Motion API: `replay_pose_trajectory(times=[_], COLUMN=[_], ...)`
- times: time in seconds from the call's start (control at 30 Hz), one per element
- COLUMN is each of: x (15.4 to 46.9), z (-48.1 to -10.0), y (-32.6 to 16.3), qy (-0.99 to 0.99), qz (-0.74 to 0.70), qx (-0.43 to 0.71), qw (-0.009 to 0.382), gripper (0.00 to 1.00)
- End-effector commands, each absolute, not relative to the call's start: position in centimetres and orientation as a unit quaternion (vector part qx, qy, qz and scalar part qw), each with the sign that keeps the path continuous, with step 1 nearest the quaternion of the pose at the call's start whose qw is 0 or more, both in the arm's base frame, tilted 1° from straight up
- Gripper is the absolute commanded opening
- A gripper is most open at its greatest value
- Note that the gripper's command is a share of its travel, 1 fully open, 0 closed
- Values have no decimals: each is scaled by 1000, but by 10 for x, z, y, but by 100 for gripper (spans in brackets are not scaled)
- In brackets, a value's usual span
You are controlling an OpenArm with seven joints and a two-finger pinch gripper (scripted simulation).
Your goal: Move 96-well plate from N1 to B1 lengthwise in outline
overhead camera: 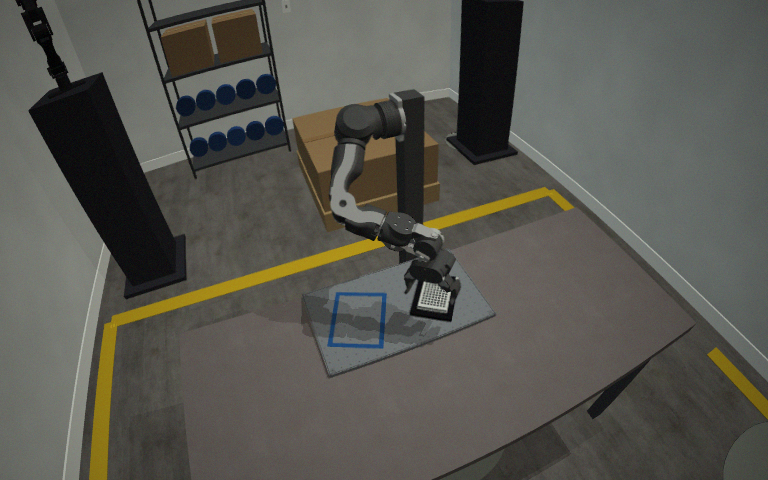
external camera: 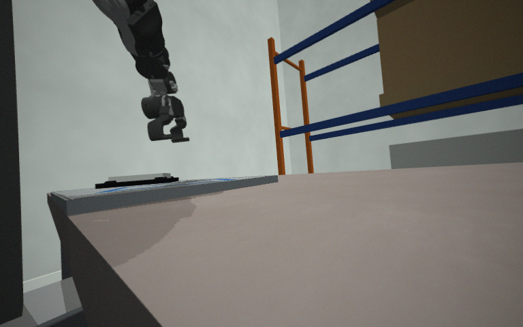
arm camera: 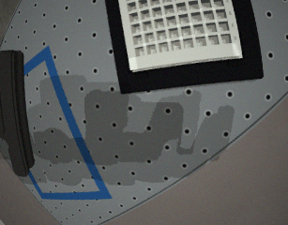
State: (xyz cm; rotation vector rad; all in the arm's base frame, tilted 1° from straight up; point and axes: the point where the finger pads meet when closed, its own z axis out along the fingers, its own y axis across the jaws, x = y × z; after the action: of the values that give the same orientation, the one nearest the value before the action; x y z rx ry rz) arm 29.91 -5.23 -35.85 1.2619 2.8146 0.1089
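Observation:
The white 96-well plate (overhead camera: 435, 296) sits flat in the black plate nest (overhead camera: 432, 313) at the right end of the grey perforated deck (overhead camera: 397, 318). It also shows in the wrist view (arm camera: 177, 13) inside the nest (arm camera: 184, 75), and low in the exterior view (external camera: 137, 177). The blue taped outline (overhead camera: 356, 320) lies on the left part of the deck, with nothing in it; it also shows in the wrist view (arm camera: 65, 131). My gripper (external camera: 167, 135) hangs open and empty well above the plate. It also shows in the top view (overhead camera: 436, 279). One dark finger (arm camera: 11, 112) shows at the left edge of the wrist view.
The deck lies on a brown table (overhead camera: 436, 380). Behind the table stand the arm's dark post (overhead camera: 410, 154) and stacked cardboard boxes (overhead camera: 370, 160). Two black pillars (overhead camera: 102, 178) and a shelf rack (overhead camera: 221, 77) stand farther off.

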Motion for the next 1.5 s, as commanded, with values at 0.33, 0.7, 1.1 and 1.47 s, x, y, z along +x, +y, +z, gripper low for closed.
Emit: replay_pose_trajectory(times=[0.33,0.7,1.1,1.47], x=[266,231,230,219], z=[-363,-370,-369,-373], y=[-25,1,4,8], qy=[949,949,949,949], qz=[-4,-4,-1,-4], qx=[316,316,315,316], qw=[-8,-8,-6,-8], gripper=[77,77,77,77])
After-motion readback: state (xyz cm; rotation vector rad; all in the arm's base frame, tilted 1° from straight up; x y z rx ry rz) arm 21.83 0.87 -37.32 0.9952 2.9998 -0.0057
